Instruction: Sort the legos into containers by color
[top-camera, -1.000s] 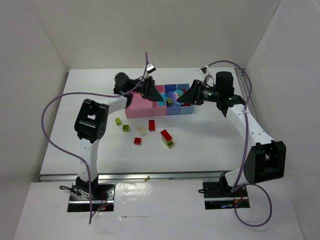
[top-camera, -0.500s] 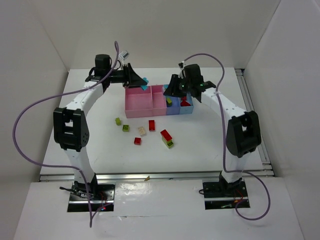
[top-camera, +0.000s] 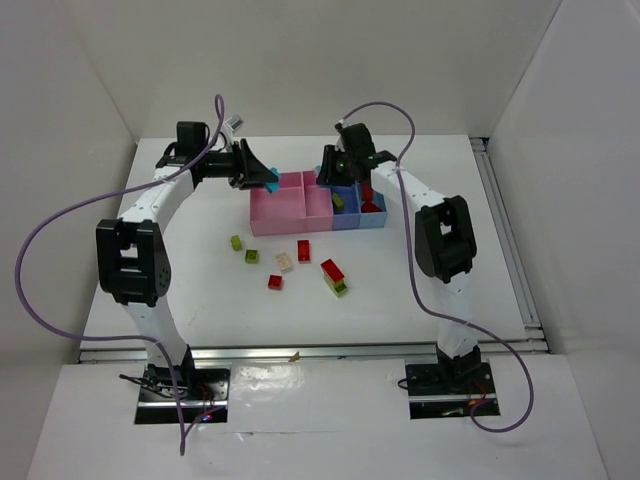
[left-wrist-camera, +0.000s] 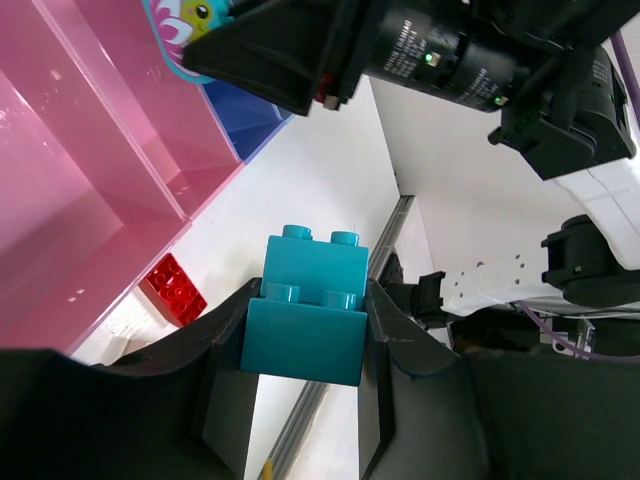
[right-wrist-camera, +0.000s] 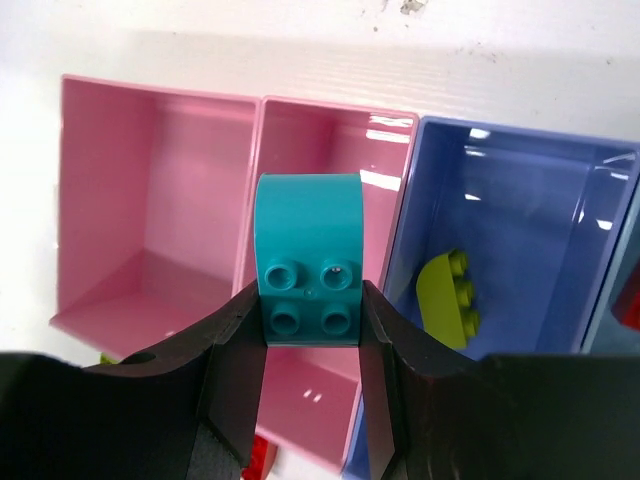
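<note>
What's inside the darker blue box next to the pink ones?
One yellow-green lego lies in the blue box. The right gripper covers one corner, so that part is hidden.

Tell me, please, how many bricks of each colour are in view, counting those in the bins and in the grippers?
Red bricks: 5
Yellow-green bricks: 4
Cyan bricks: 2, both held
Beige brick: 1
Total: 12
</note>
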